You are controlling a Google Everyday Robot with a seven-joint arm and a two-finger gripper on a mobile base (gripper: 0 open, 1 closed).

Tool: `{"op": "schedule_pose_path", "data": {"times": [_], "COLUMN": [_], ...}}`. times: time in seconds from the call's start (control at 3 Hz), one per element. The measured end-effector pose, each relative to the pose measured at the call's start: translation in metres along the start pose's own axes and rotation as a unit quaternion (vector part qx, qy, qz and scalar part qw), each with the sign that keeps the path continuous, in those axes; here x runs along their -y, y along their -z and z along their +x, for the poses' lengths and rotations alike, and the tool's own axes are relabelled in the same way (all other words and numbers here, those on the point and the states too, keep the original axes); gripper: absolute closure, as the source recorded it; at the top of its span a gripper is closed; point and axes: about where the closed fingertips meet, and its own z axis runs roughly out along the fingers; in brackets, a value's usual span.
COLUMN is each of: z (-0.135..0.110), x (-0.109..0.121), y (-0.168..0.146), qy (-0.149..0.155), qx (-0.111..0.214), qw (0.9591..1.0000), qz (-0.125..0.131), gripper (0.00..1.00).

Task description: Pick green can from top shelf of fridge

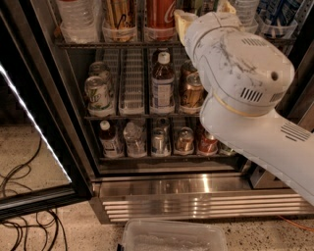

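Note:
The fridge (59,98) stands open in front of me. Its top shelf (93,44) is a dark wire rack fronted by translucent cups (119,32). It holds a clear bottle (78,17), a gold-striped can (119,11) and a red cola can (159,12). My gripper (205,12) is at the top edge of the view, reaching into the top shelf just right of the red can. My white arm (245,83) covers that part of the shelf. The green can shows partly between the gripper's fingers.
The middle rack holds pale green-and-white cans (98,95), a labelled bottle (162,83) and gold cans (191,93). Short cans and bottles (159,139) line the lowest rack. The glass door (29,127) stands open at left. Cables (24,220) lie on the floor. A clear plastic bin (171,238) sits below the steel base panel (196,201).

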Motion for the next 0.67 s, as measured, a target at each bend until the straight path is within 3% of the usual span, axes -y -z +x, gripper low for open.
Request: {"op": "schedule_pose_path", "data": {"times": [0.67], "z": [0.0092], "x": [0.0057], "y": [-0.0148], "qy": [-0.007], "qx": [-0.011], "qw": [0.9999], "qz": [-0.002], "gripper": [0.37]}}
